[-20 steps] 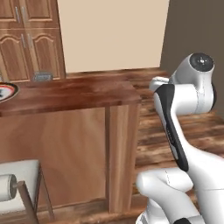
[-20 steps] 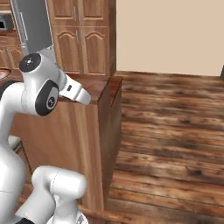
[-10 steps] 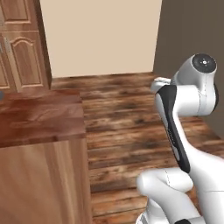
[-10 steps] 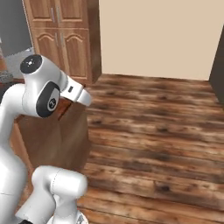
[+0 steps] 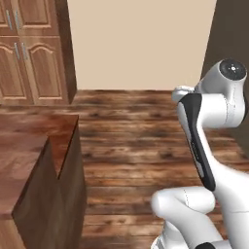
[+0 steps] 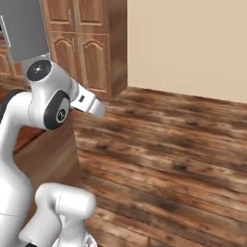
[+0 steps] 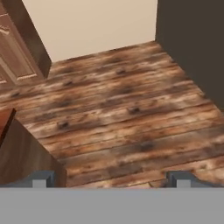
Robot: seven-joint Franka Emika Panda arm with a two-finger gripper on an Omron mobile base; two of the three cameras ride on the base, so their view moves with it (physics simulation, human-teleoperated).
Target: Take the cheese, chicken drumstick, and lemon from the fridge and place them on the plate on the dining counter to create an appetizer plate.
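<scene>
We see just one end of the table (image 5: 34, 146) in the left base view; the rest runs off the left and bottom edges. In the hand view the fingers (image 7: 43, 178) poke up as two grey tips, cut off below. The wooden cupboards (image 6: 82, 43) are cropped at the top, and a dark wall (image 7: 192, 43) runs off the right edge.
</scene>
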